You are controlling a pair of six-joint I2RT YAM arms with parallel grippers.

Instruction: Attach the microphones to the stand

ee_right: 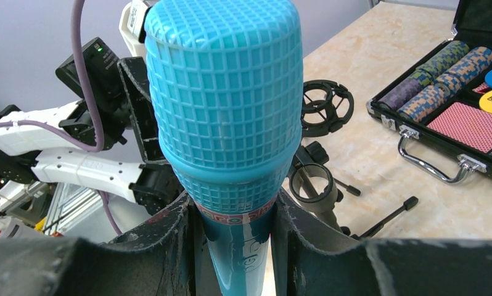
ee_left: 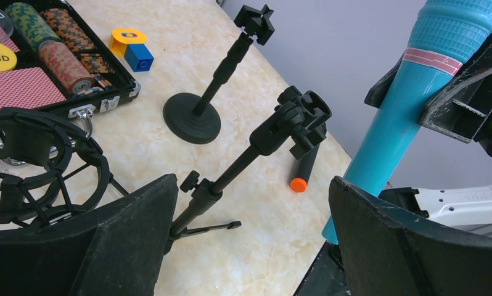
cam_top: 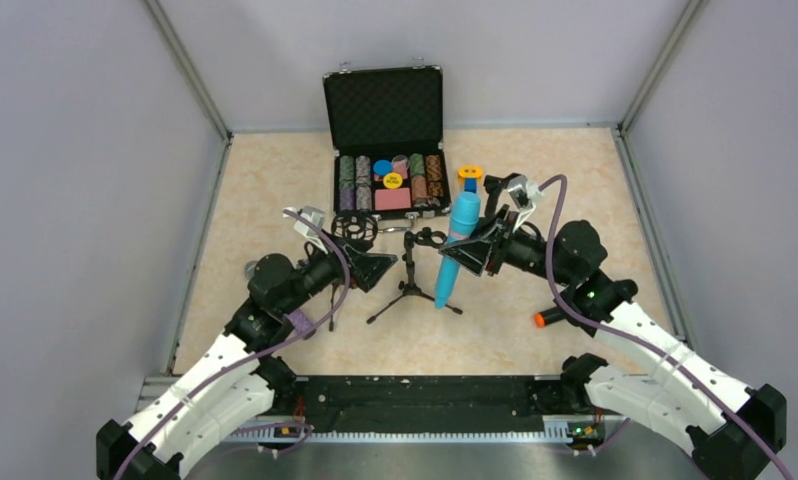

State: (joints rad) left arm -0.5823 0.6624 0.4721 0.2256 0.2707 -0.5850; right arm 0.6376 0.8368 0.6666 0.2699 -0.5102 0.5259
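My right gripper (cam_top: 467, 258) is shut on the all-cyan microphone (cam_top: 464, 215), holding it nearly upright with the mesh head up, just right of the tripod stand (cam_top: 412, 272). In the right wrist view the fingers (ee_right: 182, 216) clamp its neck below the head (ee_right: 225, 92), and the stand's empty clip ring (ee_right: 311, 182) is close on the right. My left gripper (cam_top: 375, 268) is open and empty just left of the tripod; the stand's pole (ee_left: 231, 169) and clip (ee_left: 302, 117) show between its fingers (ee_left: 132, 234). The black microphone with orange end (cam_top: 543, 318) lies on the table (ee_left: 302, 169). The purple one lies partly hidden under my left arm.
An open poker-chip case (cam_top: 385, 180) stands at the back. A shock-mount stand (cam_top: 355, 228) is behind the left gripper (ee_left: 40, 166). A round-base stand (ee_left: 192, 117) stands further back. A yellow toy block and blue block (cam_top: 469, 173) lie right of the case.
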